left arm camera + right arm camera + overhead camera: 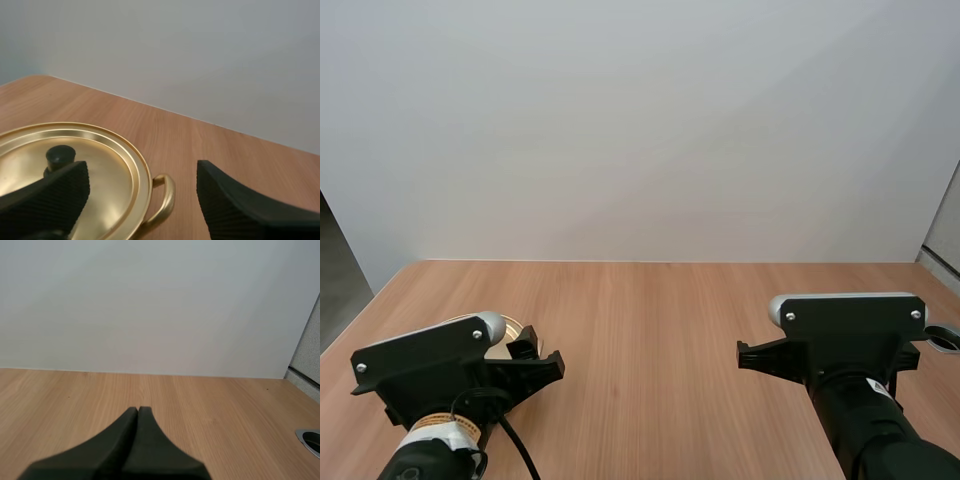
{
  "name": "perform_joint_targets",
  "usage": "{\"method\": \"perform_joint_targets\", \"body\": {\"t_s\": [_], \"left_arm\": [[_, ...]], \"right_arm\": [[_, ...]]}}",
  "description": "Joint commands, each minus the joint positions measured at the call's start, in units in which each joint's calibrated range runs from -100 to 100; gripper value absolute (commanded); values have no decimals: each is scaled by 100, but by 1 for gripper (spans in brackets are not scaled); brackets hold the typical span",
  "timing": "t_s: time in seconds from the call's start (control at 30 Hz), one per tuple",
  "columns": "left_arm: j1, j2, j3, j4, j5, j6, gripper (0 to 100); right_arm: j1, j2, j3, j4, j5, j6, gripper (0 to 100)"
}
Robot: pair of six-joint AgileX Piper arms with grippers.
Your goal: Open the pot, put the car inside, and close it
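A golden pot (100,165) stands under my left gripper (142,175), its lid on and the black knob (61,156) just beyond one finger. One looped side handle (165,197) lies between the open fingers (235,205), which hold nothing. In the high view a sliver of the pot (512,333) peeks out from beneath my left arm (430,365) at the table's front left. My right gripper (137,412) is shut on nothing, its fingers together as one dark wedge above bare wood; the right arm (845,330) hovers at the front right.
The wooden table (640,320) runs back to a plain white wall. A round metal grommet (945,338) sits at the table's right edge, also near my right gripper as a grommet (310,440).
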Motion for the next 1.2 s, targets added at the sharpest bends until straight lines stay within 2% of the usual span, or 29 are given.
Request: {"method": "perform_joint_targets", "body": {"t_s": [0.0, 0.07, 0.1, 0.17, 0.23, 0.3, 0.37, 0.47, 0.53, 0.67, 0.83, 1.1, 1.17], "left_arm": [[3, 0, 0, 1094, 1, -116, 100], [3, 0, 0, 1083, -167, -17, 100], [-21, 0, 0, 939, -686, 227, 100], [-90, 0, 0, 247, -2245, 685, 100], [-103, 0, 0, 159, -3673, 713, 100], [-103, 0, 0, 159, -4841, 703, 100], [-103, 0, 0, 159, -5462, 703, 100], [-103, 0, 0, 876, -6022, 645, 100], [-103, 0, 0, 864, -5365, 445, 100], [-103, 0, 0, 1114, -2771, 1054, 100], [-175, 0, 0, 1144, -654, 1269, 100], [-162, 0, 0, 1084, -363, 1269, 100], [-100, 0, 0, 712, -275, 1269, 100]], "right_arm": [[24, -4, 0, -89, -217, -50, 0], [55, -4, 0, -298, -257, -203, 0], [55, -4, 0, -317, -257, -249, 0], [55, -4, 0, -317, -257, -273, 0], [31, -4, 0, -279, -257, -273, 0], [12, -4, 0, -265, -232, -273, 0], [11, -4, 0, -265, -260, -273, 0], [19, -4, 0, -265, -421, -273, 0], [36, -4, 0, -265, -563, -273, 0], [36, -4, 0, -265, -604, -273, 0], [36, -4, 0, -265, -604, -273, 0], [36, -4, 0, -265, -604, -273, 0], [36, -4, 0, -265, -604, -273, 0]]}}
